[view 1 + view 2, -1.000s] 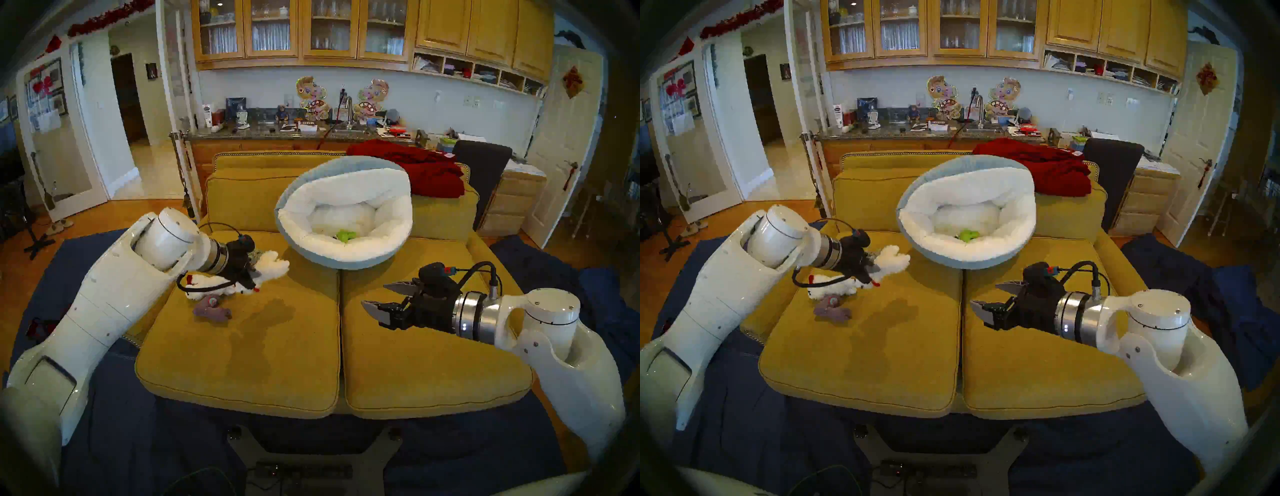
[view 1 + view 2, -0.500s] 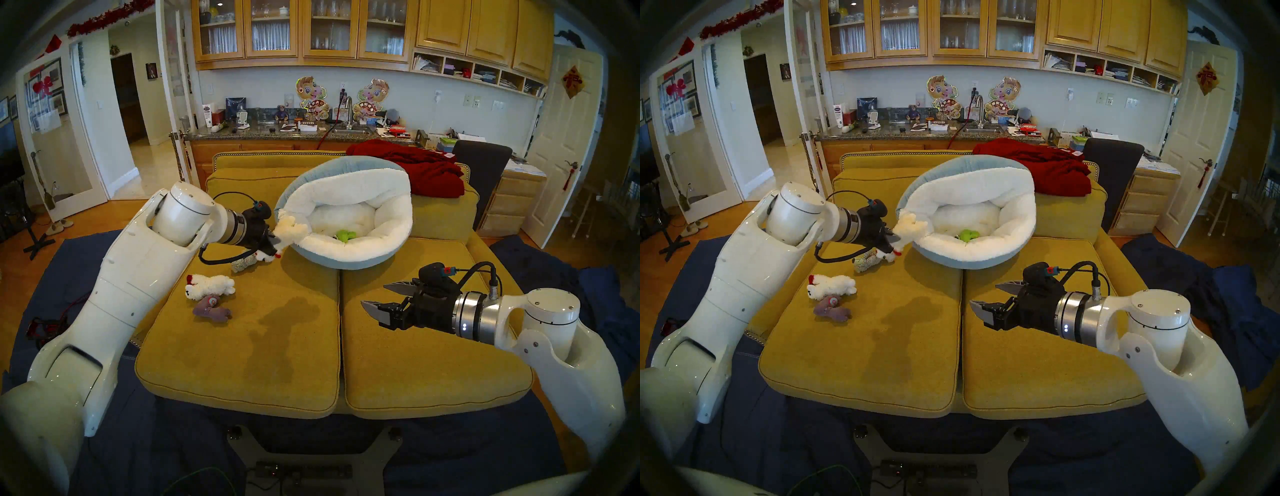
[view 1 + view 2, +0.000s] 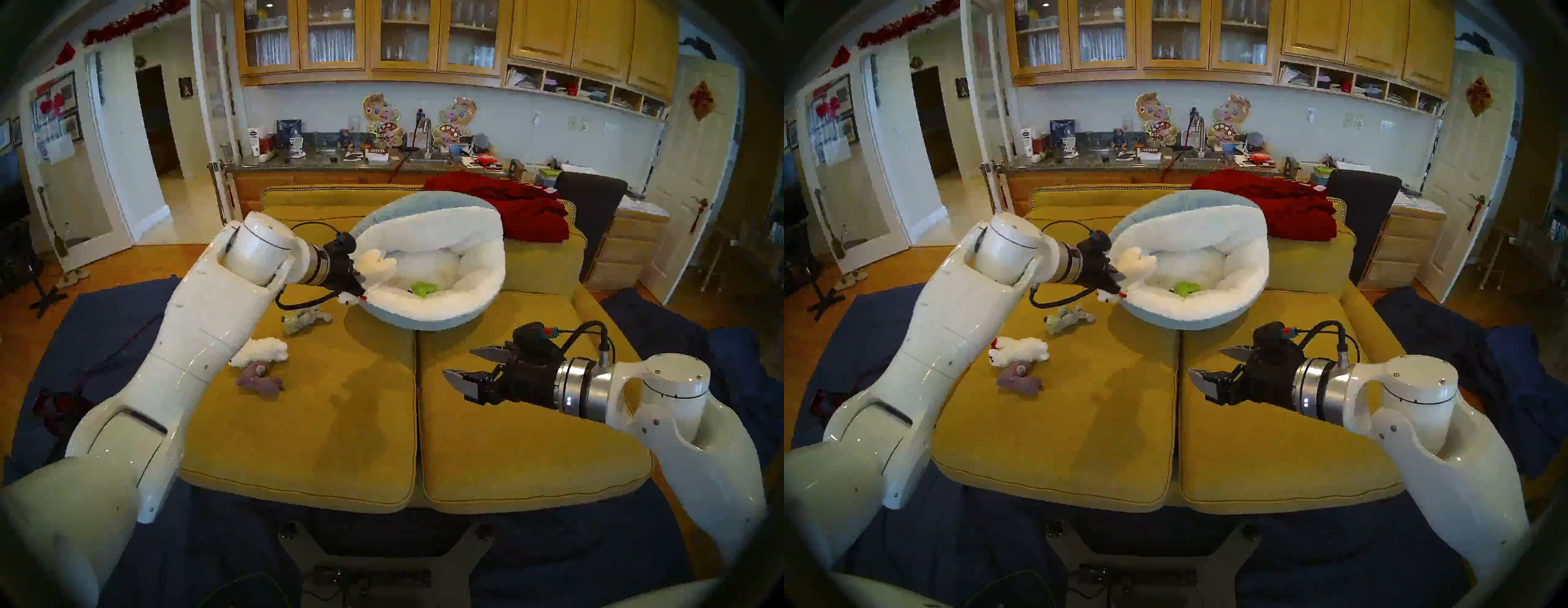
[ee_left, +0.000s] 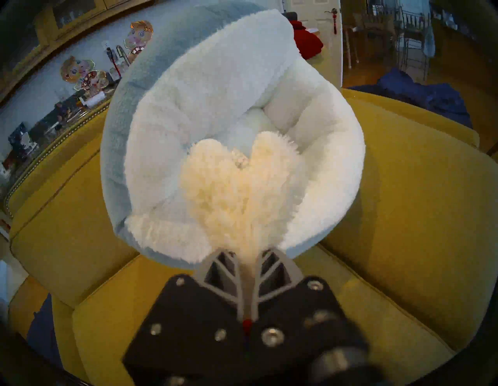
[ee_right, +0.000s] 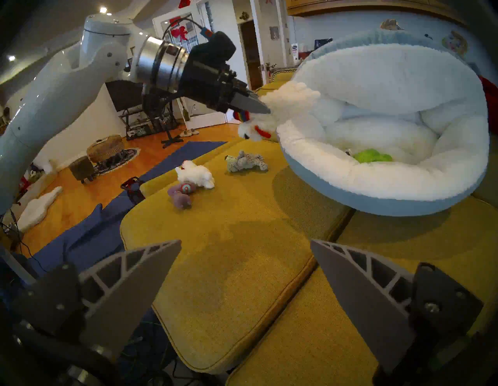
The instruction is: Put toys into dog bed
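Observation:
My left gripper (image 3: 359, 280) is shut on the white llama (image 3: 375, 265) with rainbow trim, holding it over the left rim of the dog bed (image 3: 458, 297), a pale blue round bed with white fleece inside. In the left wrist view the llama (image 4: 237, 186) fills the space ahead of the shut fingers (image 4: 223, 272). A green cactus (image 3: 424, 288) lies inside the bed. On the left sofa cushion lie a grey-beige plush (image 3: 306, 319), a white lamb (image 3: 261, 351) and a purple-grey plush (image 3: 259, 380). My right gripper (image 3: 464, 364) hovers open and empty over the right cushion.
The mustard-yellow sofa (image 3: 322, 424) carries everything. A dark-red blanket (image 3: 522, 208) is heaped on the sofa back at the right. A dark blue cloth (image 3: 140, 530) covers the floor around the sofa. Behind stands a cluttered kitchen counter (image 3: 339, 163).
My left arm lifted the white llama from the left cushion and carried it right and up to the bed's left rim. The grey-beige plush came into view. The right arm stayed still.

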Robot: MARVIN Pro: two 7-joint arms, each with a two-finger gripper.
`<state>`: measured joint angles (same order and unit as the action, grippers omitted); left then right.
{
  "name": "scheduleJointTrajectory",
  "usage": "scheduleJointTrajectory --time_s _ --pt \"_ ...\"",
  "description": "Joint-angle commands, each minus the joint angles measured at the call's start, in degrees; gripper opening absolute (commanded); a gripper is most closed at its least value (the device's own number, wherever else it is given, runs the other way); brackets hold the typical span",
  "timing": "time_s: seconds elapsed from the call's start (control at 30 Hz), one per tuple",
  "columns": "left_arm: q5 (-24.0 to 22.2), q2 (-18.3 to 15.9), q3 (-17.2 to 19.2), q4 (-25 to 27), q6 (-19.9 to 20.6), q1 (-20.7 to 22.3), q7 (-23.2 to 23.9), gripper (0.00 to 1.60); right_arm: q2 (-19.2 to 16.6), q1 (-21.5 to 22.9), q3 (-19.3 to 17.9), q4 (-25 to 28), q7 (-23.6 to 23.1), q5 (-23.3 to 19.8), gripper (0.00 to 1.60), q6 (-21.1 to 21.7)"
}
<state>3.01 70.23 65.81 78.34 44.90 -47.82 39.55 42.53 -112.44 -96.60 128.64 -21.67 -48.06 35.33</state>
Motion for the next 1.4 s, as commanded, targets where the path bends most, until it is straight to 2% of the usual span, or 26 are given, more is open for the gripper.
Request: scheduleJointTrajectory --time_s 0.0,0.03,0.17,0.27,0.8,0.83,0.87,0.93,0.97,1.03,1.07,1.1,1.23,1.27,1.33,1.37 --pt "1.0 5.5 0.9 -1.0 -0.8 5.7 -1.1 0.00 0.0 0.8 -0.5 0.8 0.0 0.0 1.60 -0.4" --pt "1.5 6.7 0.3 -2.7 -0.7 7.2 -1.4 0.00 0.0 0.8 -0.5 0.7 0.0 0.0 1.60 -0.4" --pt "2.1 8.3 0.4 -3.8 -1.0 7.1 -2.1 0.00 0.0 0.8 -0.5 0.7 0.0 0.0 1.60 -0.4" --pt "3.0 10.9 0.0 -6.8 -1.2 8.7 -2.7 0.00 0.0 0.8 -0.4 0.7 0.0 -0.1 1.60 -0.4" --pt "6.1 17.2 -1.2 -18.4 -2.9 13.5 -5.2 0.00 -0.1 0.8 -0.3 0.6 0.0 -0.1 1.60 -0.4" --pt "6.3 17.5 -1.0 -18.9 -3.2 13.5 -5.4 0.63 -0.1 0.8 -0.3 0.6 0.0 -0.1 1.60 -0.4" --pt "6.4 17.8 -0.9 -19.5 -3.4 13.7 -5.5 0.76 -0.1 0.9 -0.3 0.6 0.0 -0.1 1.60 -0.4" --pt "6.8 18.4 -0.8 -21.0 -3.8 14.5 -6.0 0.77 -0.1 0.9 -0.3 0.6 0.0 -0.1 1.60 -0.4" --pt "6.9 18.6 -0.6 -21.6 -4.1 14.7 -6.1 0.83 -0.2 0.9 -0.3 0.6 0.0 -0.1 1.60 -0.4" --pt "7.2 19.0 -0.3 -22.6 -4.5 15.2 -6.5 1.09 -0.2 0.9 -0.3 0.6 0.0 -0.1 1.60 -0.4" --pt "7.2 19.1 -0.2 -23.2 -4.7 15.7 -6.6 1.12 -0.2 0.9 -0.3 0.6 0.0 -0.1 1.60 -0.4" --pt "7.4 19.4 -0.1 -24.0 -4.9 16.2 -6.8 1.07 -0.2 0.9 -0.3 0.6 0.0 -0.1 1.60 -0.4" --pt "7.8 19.9 0.9 -25.3 -6.1 16.6 -7.7 1.13 -0.2 0.9 -0.3 0.6 0.0 -0.1 1.60 -0.4" --pt "7.9 20.1 0.7 -26.8 -6.1 18.1 -7.7 1.08 -0.2 0.9 -0.3 0.6 0.0 -0.1 1.60 -0.4" --pt "8.0 20.4 1.5 -26.9 -6.8 17.8 -8.2 1.10 -0.2 0.9 -0.3 0.6 0.0 -0.1 1.60 -0.4" --pt "8.0 20.5 1.7 -27.3 -7.0 18.1 -8.3 1.20 -0.2 0.9 -0.3 0.6 0.0 -0.1 1.60 -0.4"
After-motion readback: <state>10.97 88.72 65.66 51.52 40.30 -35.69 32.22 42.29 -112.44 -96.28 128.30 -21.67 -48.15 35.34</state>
